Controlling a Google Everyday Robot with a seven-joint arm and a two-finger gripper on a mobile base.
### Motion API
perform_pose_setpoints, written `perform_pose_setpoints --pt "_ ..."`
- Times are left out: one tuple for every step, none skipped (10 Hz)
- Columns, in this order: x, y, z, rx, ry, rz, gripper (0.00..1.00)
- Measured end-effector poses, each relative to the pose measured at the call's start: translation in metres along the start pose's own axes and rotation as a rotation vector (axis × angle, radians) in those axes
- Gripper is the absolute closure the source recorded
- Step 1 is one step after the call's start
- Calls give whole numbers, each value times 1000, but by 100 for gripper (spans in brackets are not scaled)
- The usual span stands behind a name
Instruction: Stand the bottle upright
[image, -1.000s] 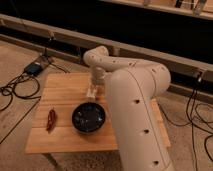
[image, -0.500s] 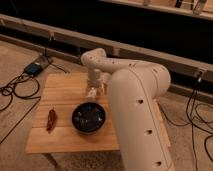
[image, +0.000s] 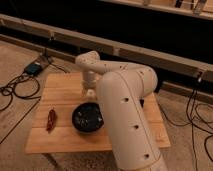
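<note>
One white arm (image: 120, 95) reaches across a wooden worktop (image: 65, 87), and its thick body covers the right part of the worktop. The gripper (image: 90, 91) is at the end of the arm, pointing down, low over the worktop near its middle and just behind a black bowl (image: 88, 119). Whether the gripper is open or closed, I cannot tell, because its tip shows only as one pale shape. The bottle is not to be made out as a separate thing; if it is anywhere in view, it is in this pale shape at the tip of the gripper, and I cannot tell if it stands or lies. The bowl sits near the front of the worktop, close to the arm. To the left of the bowl, apart from it, lies a small dark red object (image: 51, 119). On the floor at the left there are black cables (image: 12, 92) and a small dark box (image: 34, 68).
</note>
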Motion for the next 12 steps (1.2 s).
perform_pose_setpoints --pt "-6 -3 4 20 0 1 35" --pt "-11 -10 8 39 2 8 35" --pt "-13 -14 10 49 2 15 35" --pt "-16 -22 10 61 2 25 35" --pt "-18 -28 10 68 2 39 35" --pt "-19 -36 9 76 -1 56 35" --pt "-20 -43 8 81 -4 70 35" --pt "-21 -50 6 86 -7 85 35" --pt "-22 -56 4 90 -11 96 35" --pt "-22 -61 4 95 -12 102 35" --pt "-22 -67 2 101 -15 109 35" --pt "-22 -75 1 110 -15 115 35"
